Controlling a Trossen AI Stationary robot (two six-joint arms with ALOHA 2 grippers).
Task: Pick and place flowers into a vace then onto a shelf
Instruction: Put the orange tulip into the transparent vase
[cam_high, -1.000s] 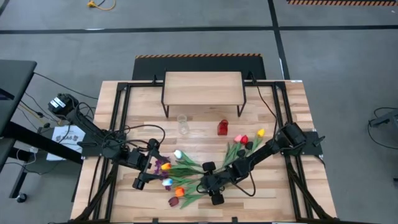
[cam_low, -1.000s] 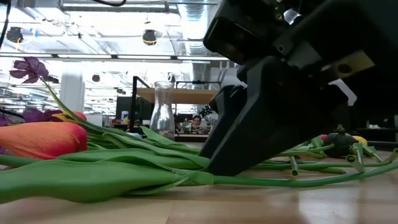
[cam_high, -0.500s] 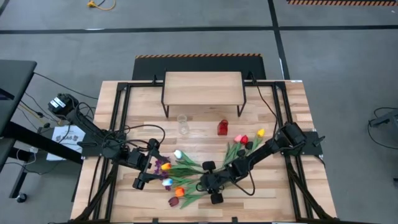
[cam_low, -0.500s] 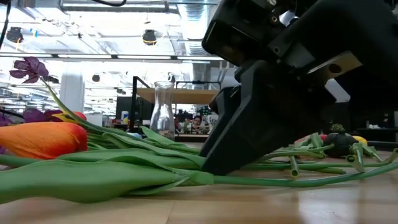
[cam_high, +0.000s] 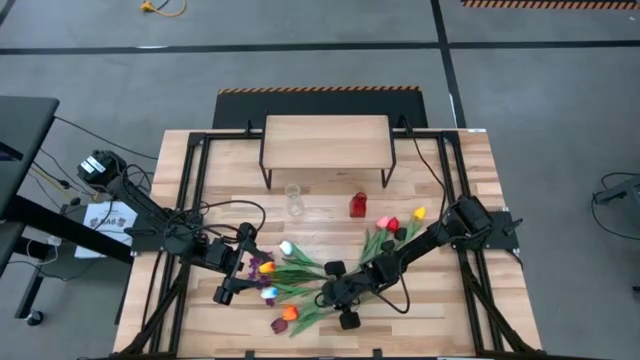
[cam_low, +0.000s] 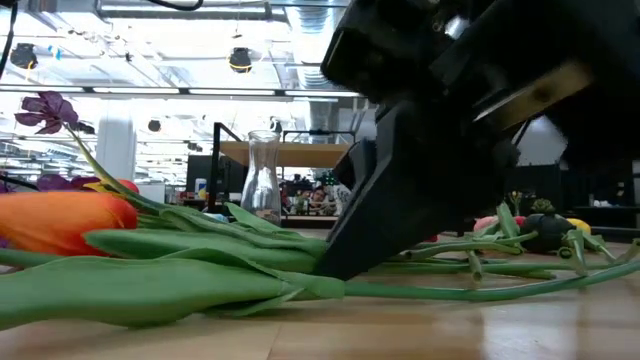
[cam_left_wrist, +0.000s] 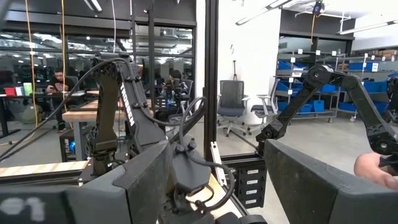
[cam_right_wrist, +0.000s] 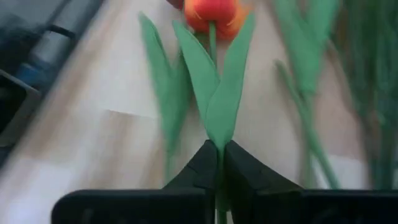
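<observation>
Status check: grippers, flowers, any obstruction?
Right gripper shut on orange tulip stem, low in the pile. Left gripper idle beside flowers. Vase empty, path clear.

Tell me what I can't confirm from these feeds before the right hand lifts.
- Orange tulip: head cut off by the right wrist view's top edge.
- Stem below the right hand: hidden by its own fingers.
- Shelf: mostly hidden behind the right arm in the low view.
</observation>
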